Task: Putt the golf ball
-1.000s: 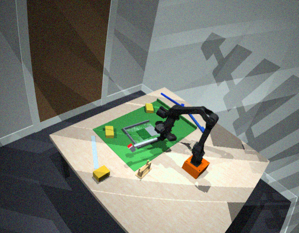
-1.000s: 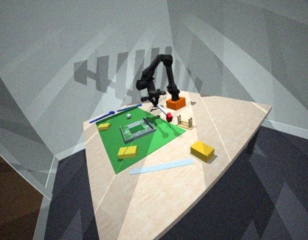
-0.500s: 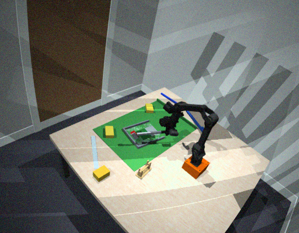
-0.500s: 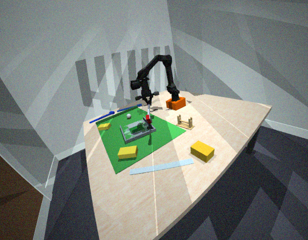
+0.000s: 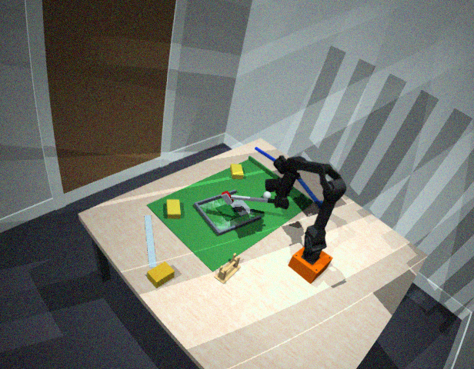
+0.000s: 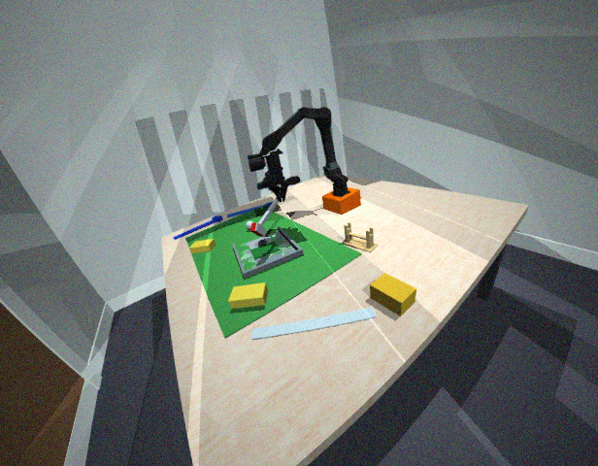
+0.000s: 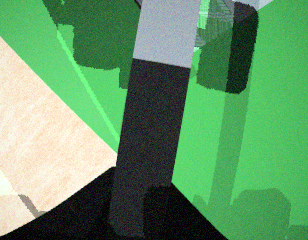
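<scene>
Gripping the red putter (image 5: 245, 197) by its dark handle, the hand (image 5: 278, 199) is clamped shut on it near the surface's far edge. Its red head hangs over the walled raised green (image 5: 223, 216), and the golf ball (image 5: 267, 194) lies on the mat outside the grey frame.

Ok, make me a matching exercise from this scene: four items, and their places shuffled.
Items:
1. red putter
2. golf ball
3. wooden stand
4. light-blue strip

Places:
A. on bare wood, beside a yellow block
B. clamped in the gripper
C. on the green mat, outside the grey frame
D. on bare wood at the mat's corner, holding nothing

Pairs: 1-B, 2-C, 3-D, 4-A
</scene>
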Robot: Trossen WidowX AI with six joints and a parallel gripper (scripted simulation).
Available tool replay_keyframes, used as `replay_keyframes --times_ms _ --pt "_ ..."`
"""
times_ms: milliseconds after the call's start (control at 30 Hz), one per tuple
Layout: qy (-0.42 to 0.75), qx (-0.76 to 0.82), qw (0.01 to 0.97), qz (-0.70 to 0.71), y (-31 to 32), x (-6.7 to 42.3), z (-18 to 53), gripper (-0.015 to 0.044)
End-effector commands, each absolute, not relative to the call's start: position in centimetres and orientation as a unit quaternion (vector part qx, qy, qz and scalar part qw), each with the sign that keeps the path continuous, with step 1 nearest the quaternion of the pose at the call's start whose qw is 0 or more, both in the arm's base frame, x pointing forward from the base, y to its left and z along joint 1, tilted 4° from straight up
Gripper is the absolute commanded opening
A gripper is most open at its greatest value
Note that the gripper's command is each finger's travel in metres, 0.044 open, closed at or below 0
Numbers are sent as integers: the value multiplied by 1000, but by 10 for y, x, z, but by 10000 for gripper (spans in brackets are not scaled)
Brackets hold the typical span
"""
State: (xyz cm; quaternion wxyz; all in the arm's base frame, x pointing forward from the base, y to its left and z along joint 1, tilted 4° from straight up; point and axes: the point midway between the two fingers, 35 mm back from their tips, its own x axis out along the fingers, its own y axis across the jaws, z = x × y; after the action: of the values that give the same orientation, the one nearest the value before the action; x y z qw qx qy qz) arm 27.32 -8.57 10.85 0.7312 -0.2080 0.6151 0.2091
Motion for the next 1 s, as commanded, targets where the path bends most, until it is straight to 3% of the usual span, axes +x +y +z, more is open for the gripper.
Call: replay_keyframes --times_ms 0,967 --pt "626 -181 740 169 -108 270 114 0" --pt "667 60 738 -86 -237 190 130 0"
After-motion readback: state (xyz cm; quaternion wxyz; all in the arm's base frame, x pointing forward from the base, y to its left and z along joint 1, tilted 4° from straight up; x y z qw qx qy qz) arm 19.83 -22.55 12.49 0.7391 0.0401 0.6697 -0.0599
